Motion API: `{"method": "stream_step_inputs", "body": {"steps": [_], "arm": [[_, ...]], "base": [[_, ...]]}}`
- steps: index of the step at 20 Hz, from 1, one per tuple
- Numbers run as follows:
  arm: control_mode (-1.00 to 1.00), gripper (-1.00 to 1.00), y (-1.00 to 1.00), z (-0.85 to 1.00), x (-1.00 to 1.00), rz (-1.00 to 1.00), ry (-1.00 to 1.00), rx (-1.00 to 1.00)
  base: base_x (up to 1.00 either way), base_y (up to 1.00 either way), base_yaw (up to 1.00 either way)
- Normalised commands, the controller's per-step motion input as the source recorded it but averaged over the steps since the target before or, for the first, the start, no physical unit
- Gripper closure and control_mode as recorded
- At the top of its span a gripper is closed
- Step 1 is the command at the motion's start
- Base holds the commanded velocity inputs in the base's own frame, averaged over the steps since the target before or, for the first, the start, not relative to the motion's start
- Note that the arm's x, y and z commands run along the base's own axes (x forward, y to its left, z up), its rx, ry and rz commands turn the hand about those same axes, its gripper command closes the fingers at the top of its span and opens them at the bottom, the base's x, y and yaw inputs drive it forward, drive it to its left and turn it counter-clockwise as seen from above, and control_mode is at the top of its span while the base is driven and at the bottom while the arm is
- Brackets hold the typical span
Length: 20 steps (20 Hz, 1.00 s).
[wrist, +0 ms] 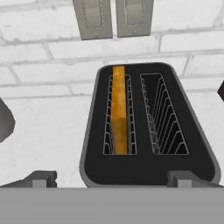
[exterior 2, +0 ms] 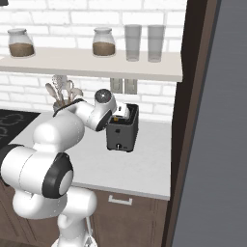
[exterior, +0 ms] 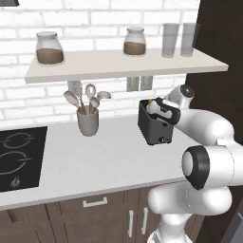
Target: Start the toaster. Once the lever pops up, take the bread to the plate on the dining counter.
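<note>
The dark toaster (exterior: 154, 130) (exterior 2: 123, 135) stands on the white worktop near the brick wall. From the hand view I look down at a slant on its top (wrist: 199, 151). A golden-brown slice of bread (wrist: 119, 116) sits upright in the left slot, and the right slot is bare. My gripper (exterior: 159, 108) (exterior 2: 120, 112) (wrist: 111, 179) hovers just above the toaster, open, with the left fingertip (wrist: 40, 177) left of the toaster, the right one over its near end and nothing between them. The plate and the dining counter are out of view.
A grey utensil cup (exterior: 88, 121) with spoons stands left of the toaster, and a black hob (exterior: 19, 156) lies further left. A shelf (exterior: 118, 66) with jars and glasses hangs above. Two wall switches (wrist: 111, 17) sit behind the toaster. A tall dark cabinet (exterior 2: 193, 120) rises on the right.
</note>
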Motion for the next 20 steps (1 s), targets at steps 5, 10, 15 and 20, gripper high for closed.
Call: {"method": "stream_step_inputs", "body": {"steps": [5,10,15,20], "arm": [[-1.0,-1.0,0.0,0.0,0.0,0.0,0.0,0.0],[-1.0,-1.0,0.0,0.0,0.0,0.0,0.0,0.0],[-1.0,-1.0,0.0,0.0,0.0,0.0,0.0,0.0],[-1.0,-1.0,0.0,0.0,0.0,0.0,0.0,0.0]], "base": [[0.0,0.0,0.0],[0.0,0.0,0.0],[0.0,0.0,0.0],[0.0,0.0,0.0]]}}
